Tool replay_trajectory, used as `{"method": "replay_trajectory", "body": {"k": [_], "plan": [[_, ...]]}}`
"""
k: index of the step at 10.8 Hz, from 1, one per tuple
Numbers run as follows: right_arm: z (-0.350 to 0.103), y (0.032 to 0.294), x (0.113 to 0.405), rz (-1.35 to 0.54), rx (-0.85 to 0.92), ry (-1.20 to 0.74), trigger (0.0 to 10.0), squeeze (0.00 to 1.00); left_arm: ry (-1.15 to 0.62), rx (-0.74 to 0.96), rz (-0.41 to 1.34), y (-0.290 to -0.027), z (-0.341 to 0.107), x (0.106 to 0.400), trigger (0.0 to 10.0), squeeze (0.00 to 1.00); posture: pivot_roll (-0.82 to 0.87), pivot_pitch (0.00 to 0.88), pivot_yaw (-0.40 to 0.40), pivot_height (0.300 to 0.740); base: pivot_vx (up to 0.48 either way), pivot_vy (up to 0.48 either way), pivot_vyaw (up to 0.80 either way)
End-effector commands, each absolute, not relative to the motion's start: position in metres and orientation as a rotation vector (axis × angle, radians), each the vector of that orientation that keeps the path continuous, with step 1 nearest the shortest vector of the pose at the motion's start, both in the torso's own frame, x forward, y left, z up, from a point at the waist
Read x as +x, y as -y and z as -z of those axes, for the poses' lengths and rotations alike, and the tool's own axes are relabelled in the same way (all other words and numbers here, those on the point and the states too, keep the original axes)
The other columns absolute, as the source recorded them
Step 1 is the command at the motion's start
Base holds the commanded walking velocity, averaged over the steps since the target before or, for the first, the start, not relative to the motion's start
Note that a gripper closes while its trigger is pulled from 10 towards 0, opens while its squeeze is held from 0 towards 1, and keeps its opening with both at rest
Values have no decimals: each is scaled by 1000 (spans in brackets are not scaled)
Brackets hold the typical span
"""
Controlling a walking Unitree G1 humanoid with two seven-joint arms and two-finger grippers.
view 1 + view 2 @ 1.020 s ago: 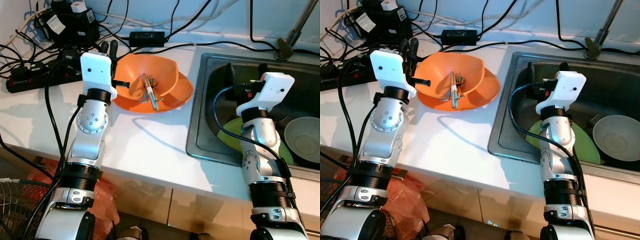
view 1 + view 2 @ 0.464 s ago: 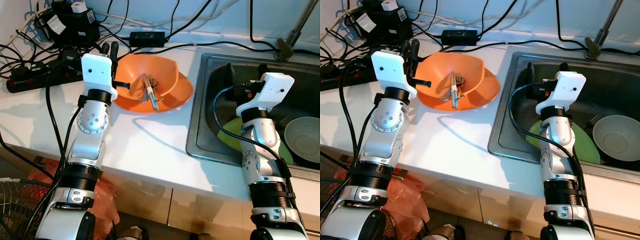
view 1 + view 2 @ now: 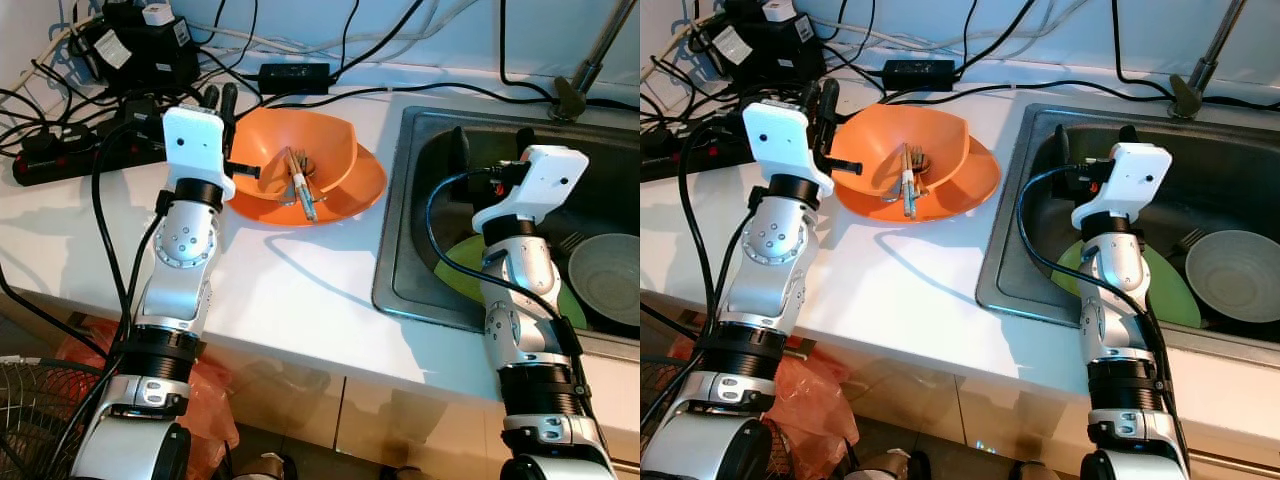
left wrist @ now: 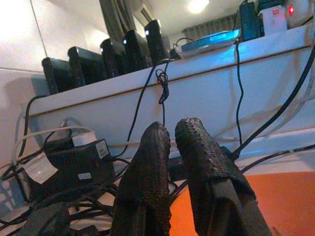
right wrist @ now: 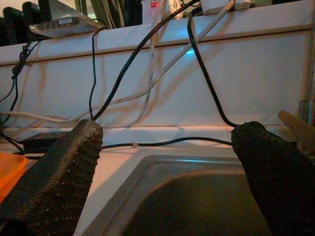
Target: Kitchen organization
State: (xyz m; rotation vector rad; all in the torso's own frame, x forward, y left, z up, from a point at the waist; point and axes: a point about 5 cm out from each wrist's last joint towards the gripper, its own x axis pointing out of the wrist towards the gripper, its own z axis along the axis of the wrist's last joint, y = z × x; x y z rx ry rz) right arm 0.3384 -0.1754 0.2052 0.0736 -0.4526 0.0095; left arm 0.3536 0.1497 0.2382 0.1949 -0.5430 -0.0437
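Left eye view: a smooth white desk (image 3: 290, 280) is seen, with a sunken steel sink (image 3: 420, 250) of dull grey metal at the robot's right. At the back of the desk a tangle of black cables (image 3: 60, 110) and power bricks is spread. An orange bowl (image 3: 300, 150), glossy and rounded with one squared corner, is set on a flat orange plate (image 3: 355, 190), near the sink's edge. Inside the bowl a few pieces of cutlery (image 3: 298, 185) are laid, metal with pale handles. In the sink a flat green plate (image 3: 465, 260) is partly covered by the right arm, and a round grey bowl (image 3: 605, 275) is placed beside it, with a fork (image 3: 570, 240) just behind.

The left gripper (image 3: 222, 100) is held at the bowl's far left rim; its jaws, rough and pebbled in the left wrist view, are drawn narrow, almost touching, with nothing between them, and the orange rim is seen just under and beside them. The right gripper (image 3: 488, 140) is raised over the sink, its jaws spread wide with nothing held, the green plate lying below them and nearer the robot.
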Motion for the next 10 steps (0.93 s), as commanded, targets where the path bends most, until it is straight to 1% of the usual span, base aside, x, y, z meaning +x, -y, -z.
{"method": "replay_trajectory", "body": {"k": [1, 3, 5, 6, 9, 10], "plan": [[-200, 174, 338, -18, 68, 429, 10000, 0, 544, 191, 40, -152, -240, 355, 10000, 0, 44, 110, 81, 740, 0, 0, 0], [-201, 174, 338, -19, 68, 430, 10000, 0, 547, 189, 40, -152, -241, 355, 10000, 0, 47, 115, 81, 740, 0, 0, 0], [-201, 174, 338, -18, 68, 429, 10000, 0, 550, 192, 42, -151, -241, 355, 10000, 0, 47, 114, 81, 740, -240, 0, 0], [-201, 174, 338, -18, 69, 430, 10000, 0, 551, 189, 44, -151, -241, 354, 10000, 0, 47, 114, 81, 740, 0, 0, 0], [-200, 173, 338, -19, 68, 427, 10000, 0, 549, 195, 40, -151, -241, 355, 10000, 0, 48, 116, 80, 740, -270, 0, 0], [-200, 173, 338, -20, 68, 426, 10000, 0, 546, 198, 36, -152, -241, 355, 10000, 0, 46, 114, 80, 740, 0, 0, 0]]}}
